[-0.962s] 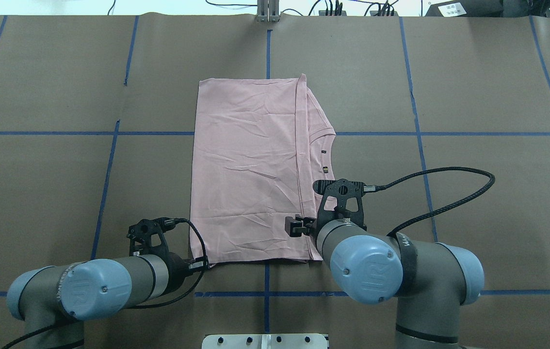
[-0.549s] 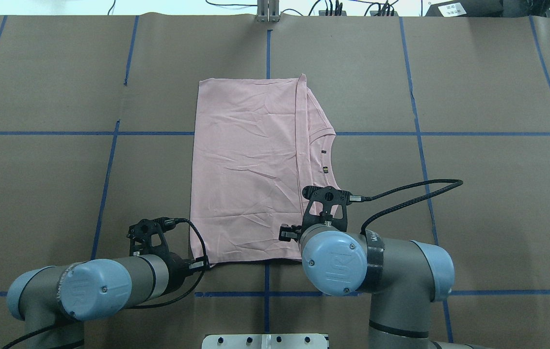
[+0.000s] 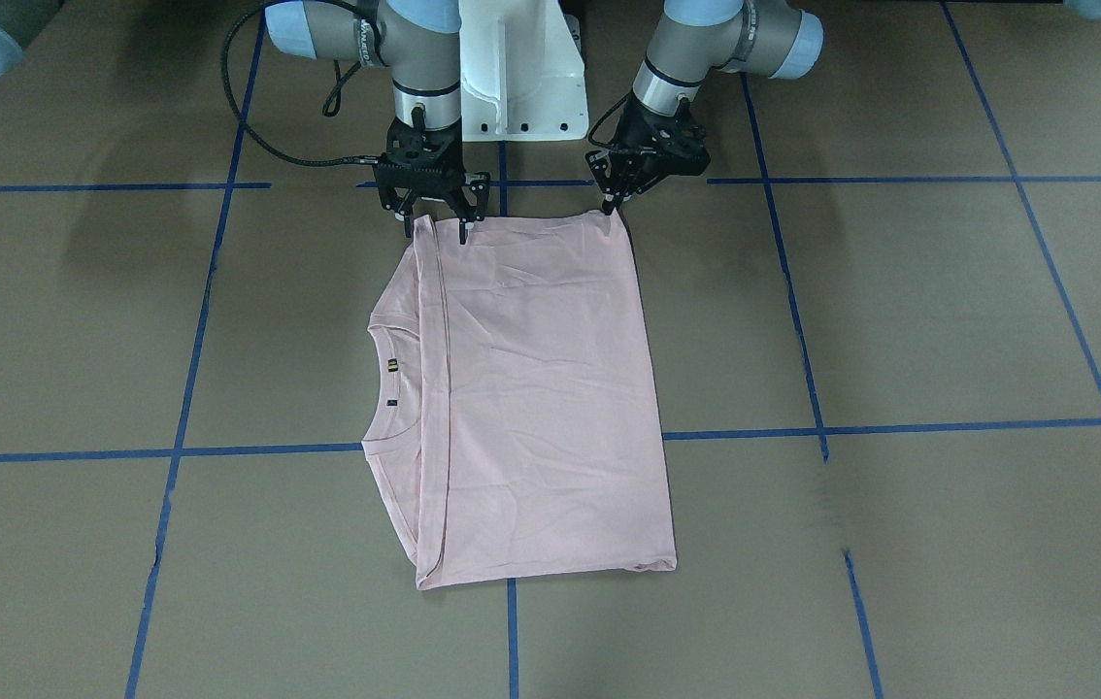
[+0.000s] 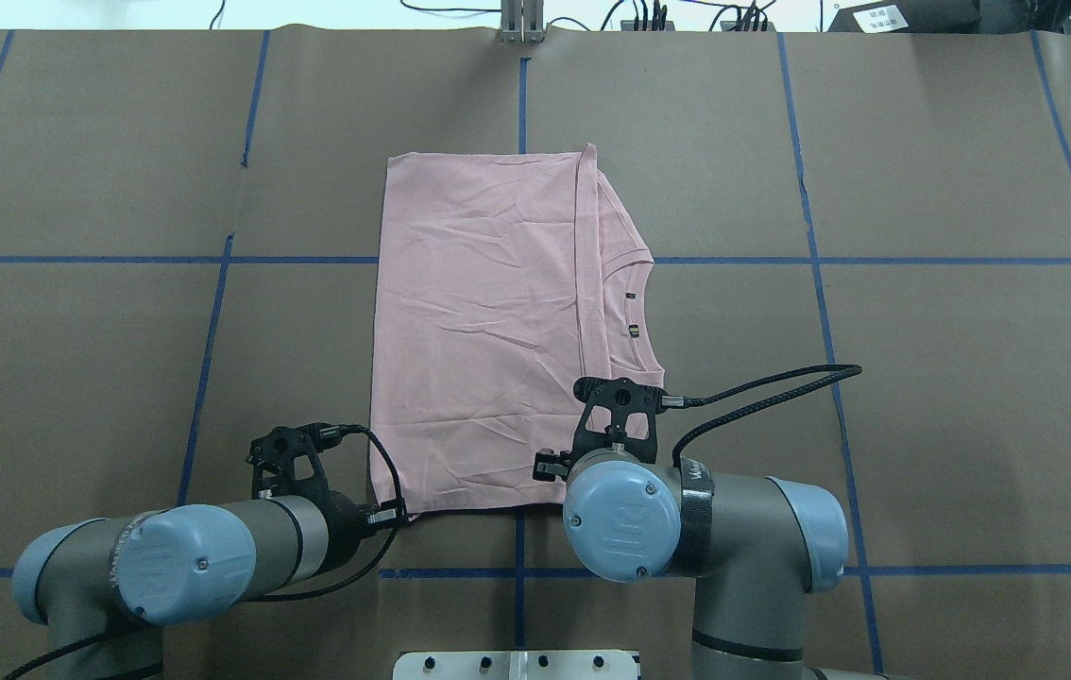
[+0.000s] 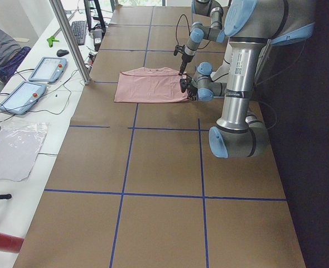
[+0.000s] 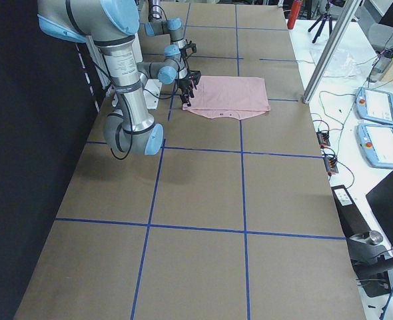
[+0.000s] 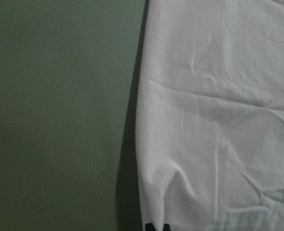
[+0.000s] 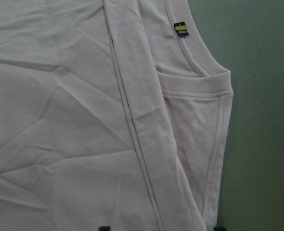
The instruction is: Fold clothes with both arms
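The pale pink T-shirt (image 4: 488,331) lies folded into a long rectangle on the brown table, also in the front view (image 3: 531,388). Its ribbed collar (image 4: 639,312) sticks out on the robot's right. The Snoopy drawing is hidden. My left gripper (image 3: 612,206) is shut on the shirt's near left corner, and the cloth bunches at its tips (image 7: 156,227). My right gripper (image 3: 436,231) is open and straddles the near right corner at the folded hem (image 8: 142,144). In the overhead view my right wrist (image 4: 625,515) hides it.
The white pedestal base (image 3: 517,78) stands just behind both grippers. Blue tape lines (image 4: 521,94) grid the table. Tablets (image 5: 44,68) and cables lie on the white bench past the far edge, with an aluminium post (image 5: 69,39) there.
My right arm has swung to the left and back toward the robot, to the shirt's near right corner. The left arm and the shirt have not moved.
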